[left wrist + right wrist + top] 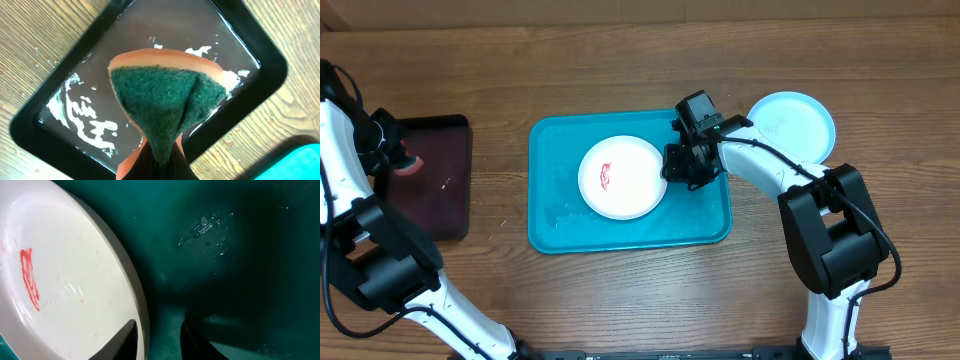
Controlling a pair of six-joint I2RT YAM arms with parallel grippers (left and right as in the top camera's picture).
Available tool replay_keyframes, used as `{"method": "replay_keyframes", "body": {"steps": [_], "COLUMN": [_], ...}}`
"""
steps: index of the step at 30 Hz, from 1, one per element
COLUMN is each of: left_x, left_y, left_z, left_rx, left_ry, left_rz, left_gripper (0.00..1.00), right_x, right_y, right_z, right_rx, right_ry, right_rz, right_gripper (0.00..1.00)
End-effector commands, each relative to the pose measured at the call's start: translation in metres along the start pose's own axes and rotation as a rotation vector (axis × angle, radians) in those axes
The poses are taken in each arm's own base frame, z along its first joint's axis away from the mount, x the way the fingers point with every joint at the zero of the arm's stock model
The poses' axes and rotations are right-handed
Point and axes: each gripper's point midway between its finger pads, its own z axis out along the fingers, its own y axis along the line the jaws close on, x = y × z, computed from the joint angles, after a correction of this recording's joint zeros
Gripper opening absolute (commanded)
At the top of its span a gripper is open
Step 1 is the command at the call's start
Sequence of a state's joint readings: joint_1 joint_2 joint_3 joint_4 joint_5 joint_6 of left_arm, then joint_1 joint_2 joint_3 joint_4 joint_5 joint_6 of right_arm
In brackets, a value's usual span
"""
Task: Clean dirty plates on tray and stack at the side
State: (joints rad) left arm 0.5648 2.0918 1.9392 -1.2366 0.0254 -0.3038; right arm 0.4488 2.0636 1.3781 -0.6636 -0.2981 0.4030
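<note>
**A:** Well, how many plates are counted, and where are they found?

**B:** Two are seen. One white plate (635,195) is laid flat inside the teal tray (550,215), about at its middle. One red smear (606,177) is carried on the half of the plate turned toward the tray's left end. One light blue plate (795,120) is set on the table (620,60) just off the tray's far right corner, apart from its rim.

**A:** And the trays?

**B:** Two are counted: the teal tray and one smaller maroon tray (445,200), placed to the left of the teal tray and apart from it. Wet streaks are seen on the maroon tray's floor, and drops are seen on the teal tray's floor.

**A:** How is the right gripper (682,165) held?

**B:** It is lowered inside the teal tray's right end, at the white plate's right edge. Its two fingers (192,340) are set astride the plate's rim. A strip of tray floor is seen between the rim and the outer finger, so the jaws are parted and the plate is not pinched.

**A:** And the left gripper (388,150)?

**B:** It is held over the maroon tray, well left of the teal tray. It is clamped tight on one sponge (410,163), which is folded where it is pinched. The sponge's green scouring face is turned to the wrist camera, with an orange body behind it.
</note>
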Motion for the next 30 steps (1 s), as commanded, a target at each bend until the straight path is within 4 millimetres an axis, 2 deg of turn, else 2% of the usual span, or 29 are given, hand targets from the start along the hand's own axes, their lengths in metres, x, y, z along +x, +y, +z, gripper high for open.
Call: {"method": "replay_keyframes", "body": {"steps": [1,4,7,10,12,15,18,22,25,30], "left_x": [0.016,0.029,0.030,0.022,0.016,0.012,0.021,0.052,0.085,0.152], "left_y": [0.014,0.013,0.013,0.010,-0.001,-0.026,-0.055,-0.086,-0.113,-0.160], "left_z": [0.021,0.032,0.023,0.000,-0.022,-0.058,-0.085,-0.093,-0.084,-0.056], "left_rx": [-0.055,-0.038,-0.039,-0.024,0.033,0.173,0.326,0.415,0.441,0.438], "left_ry": [0.059,0.109,0.114,0.087,0.053,0.012,-0.004,0.072,0.158,0.281], "left_rz": [0.030,0.031,0.050,0.049,0.049,0.059,0.150,0.248,0.344,0.554], "left_gripper": [0.04,0.04,0.04,0.05,0.04,0.04,0.04,0.04,0.04,0.04], "right_x": [0.001,0.003,0.005,0.005,0.004,0.003,0.003,0.001,0.000,0.001], "right_y": [-0.012,-0.013,-0.015,-0.016,-0.016,-0.015,-0.015,-0.013,-0.013,-0.014], "right_z": [0.007,0.007,0.006,0.007,0.007,0.007,0.007,0.007,0.007,0.007], "right_rx": [0.058,0.062,0.070,0.075,0.073,0.071,0.070,0.064,0.064,0.065], "right_ry": [-0.004,0.002,0.008,0.009,0.006,0.002,0.001,-0.009,-0.010,-0.006], "right_rz": [-0.004,-0.002,-0.002,-0.001,-0.003,-0.004,-0.004,-0.007,-0.007,-0.006], "right_gripper": [0.31,0.31,0.31,0.31,0.31,0.31,0.31,0.31,0.31,0.31]}}
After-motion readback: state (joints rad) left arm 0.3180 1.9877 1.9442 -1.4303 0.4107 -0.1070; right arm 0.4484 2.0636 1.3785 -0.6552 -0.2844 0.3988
